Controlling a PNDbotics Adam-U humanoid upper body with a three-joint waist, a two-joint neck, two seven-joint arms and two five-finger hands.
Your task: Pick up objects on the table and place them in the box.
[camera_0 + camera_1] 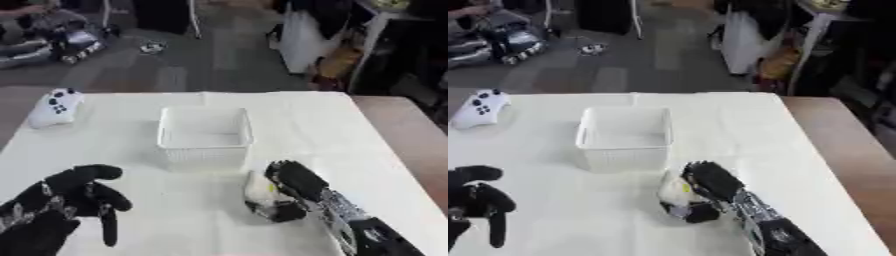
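White and pale, with a touch of yellow: a small rounded object [259,189] lies on the table just in front of the box, slightly to the box's right. What it is cannot be made out.

Right hand [293,186] is wrapped round that object. Fingers curl over its top and far side; the thumb [282,211] closes in from the near side, so the object is pinched between them. Object seems to sit on the table surface; whether it is lifted clear cannot be told. The forearm [354,225], black with silver parts, runs away from the box toward the lower right corner.

Box [205,134]: white mesh basket, square, upright, standing near the middle of the white table [367,165]. Nothing distinct shows inside it.

Left hand [66,200] sits well to the left of the box and nearer the camera, at the lower left corner. Fingers loosely spread and half bent, one pointing down at the table; it holds nothing.

White game controller [54,106] with dark buttons lies beyond and well left of the box, near the table's far left edge.

Behind the box, past the table's far edge, is grey floor with cluttered equipment.
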